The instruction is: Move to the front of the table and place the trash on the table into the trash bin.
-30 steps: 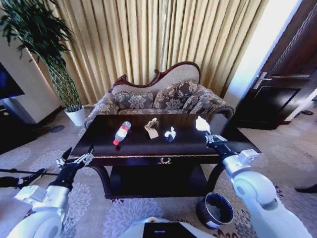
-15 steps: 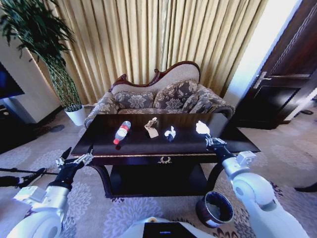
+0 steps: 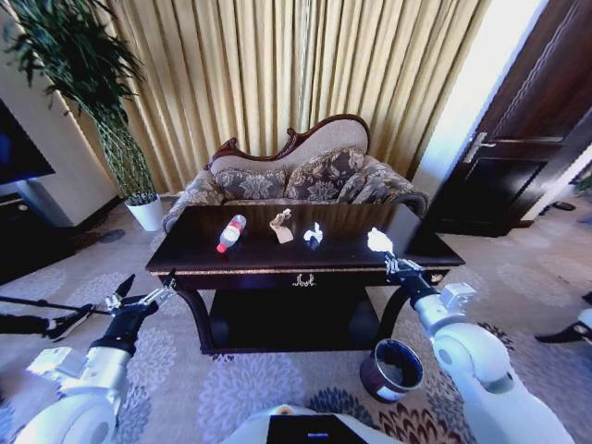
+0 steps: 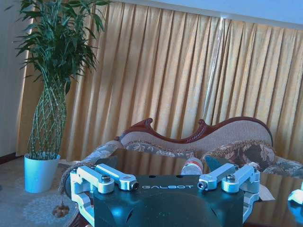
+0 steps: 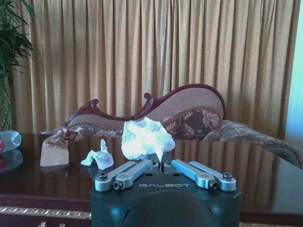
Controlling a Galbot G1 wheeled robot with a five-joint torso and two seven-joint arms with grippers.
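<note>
The dark glossy table (image 3: 277, 264) stands in front of me. On it lie a clear bottle (image 3: 231, 232) with a red label, a crumpled beige paper (image 3: 280, 226) and a small white wrapper (image 3: 314, 234). My right gripper (image 3: 393, 265) is over the table's front right edge, shut on a white crumpled wrapper (image 3: 377, 241). The right wrist view shows that wrapper (image 5: 144, 137) pinched above the closed fingers (image 5: 128, 172). The dark trash bin (image 3: 391, 368) stands on the carpet below my right arm. My left gripper (image 3: 143, 301) hangs open off the table's left front corner.
A patterned sofa (image 3: 296, 180) sits behind the table, before gold curtains. A white plant pot (image 3: 145, 213) stands at the back left, and a dark door (image 3: 518, 157) is at the right. Patterned carpet (image 3: 231, 388) lies between me and the table.
The whole picture has shifted: the table now looks farther off, with more carpet showing. My right gripper still holds the white wrapper, now nearer the table's front right edge.
</note>
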